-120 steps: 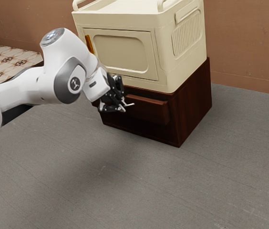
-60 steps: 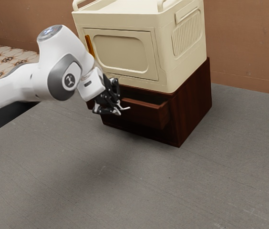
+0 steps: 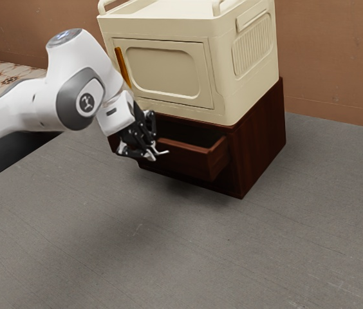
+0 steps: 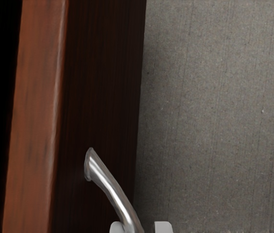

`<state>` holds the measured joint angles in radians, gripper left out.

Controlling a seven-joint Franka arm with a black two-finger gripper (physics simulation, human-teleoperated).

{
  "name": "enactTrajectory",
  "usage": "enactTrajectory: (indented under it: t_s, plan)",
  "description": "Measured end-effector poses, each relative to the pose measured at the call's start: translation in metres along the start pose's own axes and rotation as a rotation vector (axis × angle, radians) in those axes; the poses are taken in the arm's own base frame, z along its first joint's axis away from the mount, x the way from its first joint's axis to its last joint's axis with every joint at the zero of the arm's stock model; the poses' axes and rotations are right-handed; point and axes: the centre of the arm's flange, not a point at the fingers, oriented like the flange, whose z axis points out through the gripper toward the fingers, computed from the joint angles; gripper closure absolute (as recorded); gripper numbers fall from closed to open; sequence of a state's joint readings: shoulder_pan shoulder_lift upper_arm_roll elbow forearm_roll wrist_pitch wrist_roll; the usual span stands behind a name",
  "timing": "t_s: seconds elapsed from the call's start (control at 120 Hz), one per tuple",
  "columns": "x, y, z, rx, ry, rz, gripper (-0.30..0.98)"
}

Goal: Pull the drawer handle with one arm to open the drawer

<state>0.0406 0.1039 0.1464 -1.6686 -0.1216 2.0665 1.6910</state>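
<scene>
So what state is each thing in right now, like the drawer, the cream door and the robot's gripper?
Dark wooden drawer: partly open.
Drawer handle: attached to the drawer front.
Cream cabinet door: shut.
Cream cabinet: upright, on the brown cabinet.
Brown cabinet: upright.
Gripper: at the drawer handle.

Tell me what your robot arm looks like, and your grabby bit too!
My arm is smooth, rounded and white. One joint has a grey cover with a little pale mark, and up top there's a shiny, silvery round cap. Near the end is a white block with a small dark patch. My tool is mostly black, with knobbly, jointed parts.
</scene>
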Motion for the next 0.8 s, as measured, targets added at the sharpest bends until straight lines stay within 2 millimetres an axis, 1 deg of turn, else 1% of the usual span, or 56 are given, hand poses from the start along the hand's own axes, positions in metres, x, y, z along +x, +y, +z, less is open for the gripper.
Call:
enactTrajectory:
  t_s: [0.125, 0.317, 0.8]
  plan:
    - [0.0, 0.004, -0.006, -0.026, 0.0, 0.006, 0.77]
    - [0.0, 0.009, -0.007, -0.065, -0.005, 0.015, 0.78]
    - [0.002, 0.021, -0.018, -0.126, -0.022, 0.04, 0.78]
